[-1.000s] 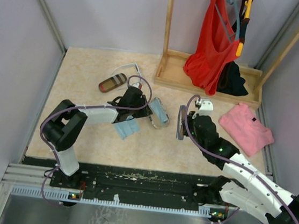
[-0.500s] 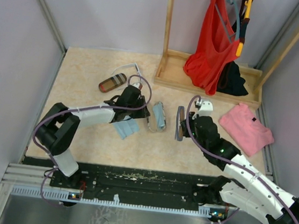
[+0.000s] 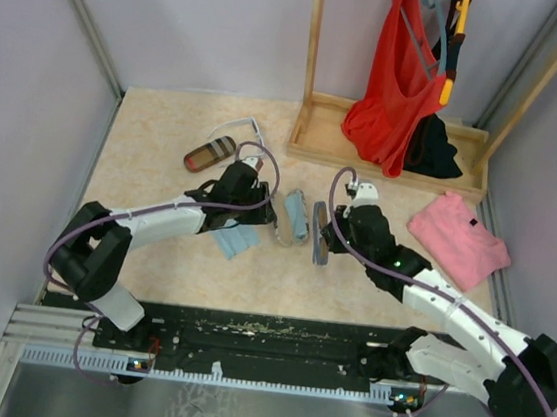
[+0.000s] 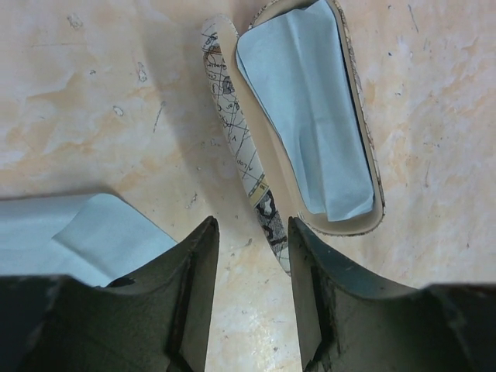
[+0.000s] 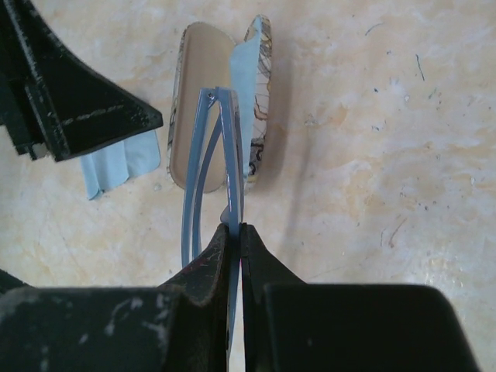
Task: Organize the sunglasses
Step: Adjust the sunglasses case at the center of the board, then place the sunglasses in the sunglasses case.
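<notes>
Two changes register over the last second. First, the right gripper [image 5: 235,232], its claw pressed together on the folded blue-grey thick-framed sunglasses [image 5: 211,155], has travelled toward 9 o'clock. It now hangs just beside the open case [image 5: 200,101], at the case's 3 o'clock. In the right wrist view the frame lines up with the bare beige half. Second, the case has turned to lie nearly along the 12-to-6 line. Judgement: delivery is close, and lowering and release into the beige half remain.

Clearances, near to far:

1. At 6 o'clock of the case, the table [image 3: 280,279] offers bare surface back to the arm bases, which is the safest retreat path.
2. At 9 o'clock, the left gripper [image 4: 252,232] stands with its claw spread and empty, tips just short of the case's patterned shell. A loose blue cloth [image 4: 70,232] lies at its 7 o'clock.
3. The other half of the case is filled by a folded blue cloth [image 4: 310,116], so little margin exists on that side.
4. At 3 o'clock, well apart, lies a pink garment [image 3: 459,239].
5. At 11 o'clock, well apart, sit a striped case [image 3: 209,153] and the white sunglasses [image 3: 238,123], not yet handled.
6. At 1 o'clock, the wooden rack base [image 3: 364,165] limits far travel.
</notes>
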`<action>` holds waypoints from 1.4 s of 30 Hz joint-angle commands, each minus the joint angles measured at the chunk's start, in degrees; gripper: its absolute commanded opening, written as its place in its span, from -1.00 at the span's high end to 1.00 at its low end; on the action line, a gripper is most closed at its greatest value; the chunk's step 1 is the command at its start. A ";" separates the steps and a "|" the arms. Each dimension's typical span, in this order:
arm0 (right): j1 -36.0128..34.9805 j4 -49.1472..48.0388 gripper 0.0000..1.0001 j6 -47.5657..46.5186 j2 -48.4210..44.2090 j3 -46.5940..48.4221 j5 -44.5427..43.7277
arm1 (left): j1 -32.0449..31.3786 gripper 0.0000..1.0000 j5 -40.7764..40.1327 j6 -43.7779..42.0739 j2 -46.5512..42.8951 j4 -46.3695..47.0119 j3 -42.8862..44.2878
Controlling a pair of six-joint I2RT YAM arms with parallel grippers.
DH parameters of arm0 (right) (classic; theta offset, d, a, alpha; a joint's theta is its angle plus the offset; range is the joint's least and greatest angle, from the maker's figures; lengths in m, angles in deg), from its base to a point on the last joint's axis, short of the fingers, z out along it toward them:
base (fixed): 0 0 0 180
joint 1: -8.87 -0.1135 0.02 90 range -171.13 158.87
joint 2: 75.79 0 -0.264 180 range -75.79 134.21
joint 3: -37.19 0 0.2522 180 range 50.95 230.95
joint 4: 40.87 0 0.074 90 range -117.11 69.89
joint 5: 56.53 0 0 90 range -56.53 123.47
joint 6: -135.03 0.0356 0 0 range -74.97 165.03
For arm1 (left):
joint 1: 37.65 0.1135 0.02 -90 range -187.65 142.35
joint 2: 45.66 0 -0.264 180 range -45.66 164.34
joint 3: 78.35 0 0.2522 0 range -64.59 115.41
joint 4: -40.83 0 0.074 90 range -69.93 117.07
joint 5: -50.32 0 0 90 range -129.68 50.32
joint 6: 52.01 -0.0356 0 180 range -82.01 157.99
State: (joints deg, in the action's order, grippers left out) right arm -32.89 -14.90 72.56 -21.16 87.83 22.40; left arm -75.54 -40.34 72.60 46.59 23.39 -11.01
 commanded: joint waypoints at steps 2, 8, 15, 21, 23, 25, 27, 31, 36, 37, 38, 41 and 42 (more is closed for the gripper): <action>3.04 -3.96 1.00 -2.67 6.96 8.46 4.86 | -0.18 0.00 0.56 1.02 -4.89 4.90 -2.46; 4.92 -1.90 1.00 -3.28 18.16 17.03 10.87 | 1.79 -0.08 1.91 3.05 -6.89 9.16 -6.37; 4.93 -1.22 1.00 -2.78 29.94 24.97 13.41 | 5.10 -0.11 4.90 3.79 -8.87 13.81 -10.68; 4.91 1.86 1.00 -4.03 39.15 32.25 12.00 | 5.87 -0.11 7.07 2.95 -8.41 15.50 -11.57; 4.92 2.99 1.00 -4.27 42.24 34.06 11.25 | 5.87 -0.11 7.39 3.18 -8.15 15.67 -11.60; 4.93 3.92 1.00 -4.32 44.00 35.32 10.91 | 5.87 -0.11 7.82 3.41 -7.98 16.42 -11.88; 4.94 4.65 1.00 -4.33 45.11 36.05 10.25 | 5.83 -0.10 8.12 3.59 -7.89 16.95 -12.17; 5.10 5.85 1.00 -4.73 46.68 36.84 9.41 | 5.90 -0.07 8.05 3.37 -7.57 16.69 -11.97; 5.91 5.90 1.00 -4.85 47.87 36.95 9.80 | 5.87 -0.04 8.22 3.12 -7.68 16.57 -11.92; 6.03 5.82 1.00 -4.92 48.21 37.02 9.98 | 5.89 -0.04 8.09 3.05 -7.69 16.54 -11.99; 6.13 5.80 1.00 -5.00 48.48 37.08 10.11 | 5.90 -0.04 8.07 2.94 -7.77 16.53 -12.00; 6.33 6.07 1.00 -5.20 49.15 37.25 10.12 | 5.90 -0.04 8.06 2.86 -7.71 16.55 -11.93; 6.42 6.05 1.00 -5.20 49.29 37.13 9.91 | 5.90 -0.04 8.19 2.79 -7.65 16.53 -11.85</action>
State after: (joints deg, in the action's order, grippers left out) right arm -27.14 -7.73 68.14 27.56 122.13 32.76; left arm -69.90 -32.96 75.70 39.39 38.58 -22.68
